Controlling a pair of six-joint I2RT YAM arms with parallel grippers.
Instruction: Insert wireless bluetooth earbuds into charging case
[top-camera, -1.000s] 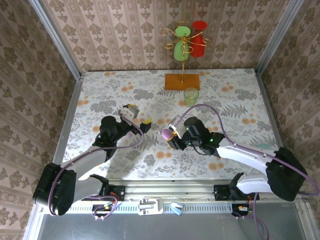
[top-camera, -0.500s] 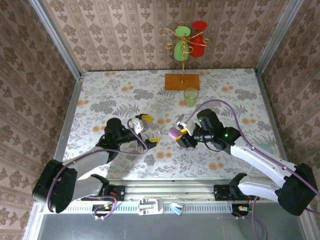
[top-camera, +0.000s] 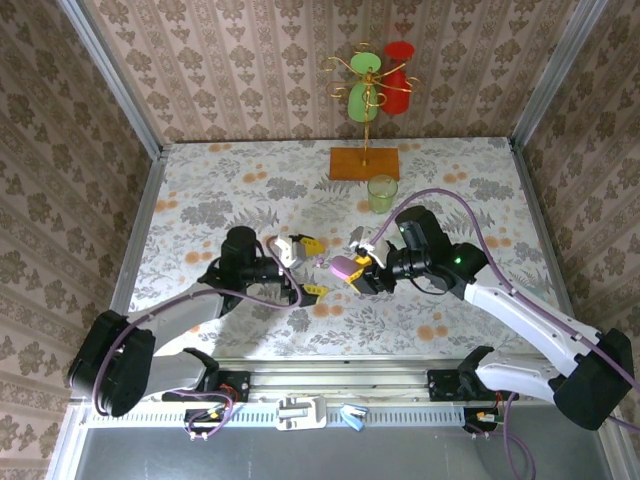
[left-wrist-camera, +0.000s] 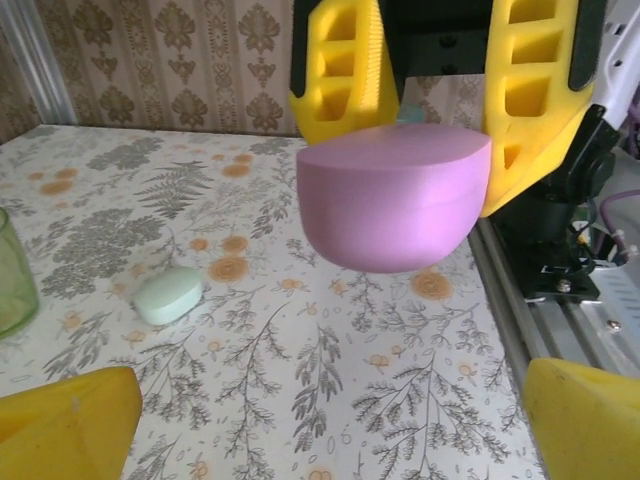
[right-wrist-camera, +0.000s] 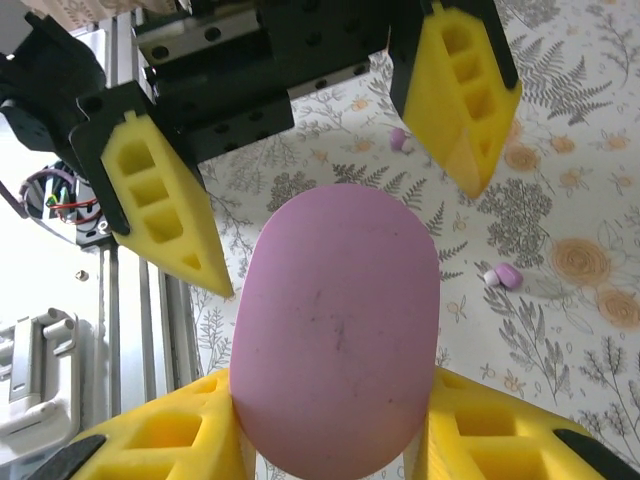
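From above, the table (top-camera: 200, 190) wears a pale floral cloth. It is boxed in by three walls (top-camera: 250, 70) of brown damask paper with metal corner posts (top-camera: 110, 80). At the back, one gold wire stand (top-camera: 366, 120) on a wooden base carries two green cups and some red, a number I cannot tell. One translucent green cup (top-camera: 381, 192) stands on the table just before it. My left claw (top-camera: 308, 267) hangs with its fingers apart. It faces my right claw (top-camera: 352, 268), which is clamped on one closed purple pebble-shaped charging case (top-camera: 343, 267).

From my left wrist, the purple case hangs above the cloth between the right claw's yellow fingers. My own fingertips sit wide apart at the bottom corners. One mint-green pebble-shaped case (left-wrist-camera: 168, 295) lies on the table.

From my right wrist, two tiny pale pinkish earbuds (right-wrist-camera: 503, 275) lie on the cloth beyond the purple case, apart from each other and outside any case.
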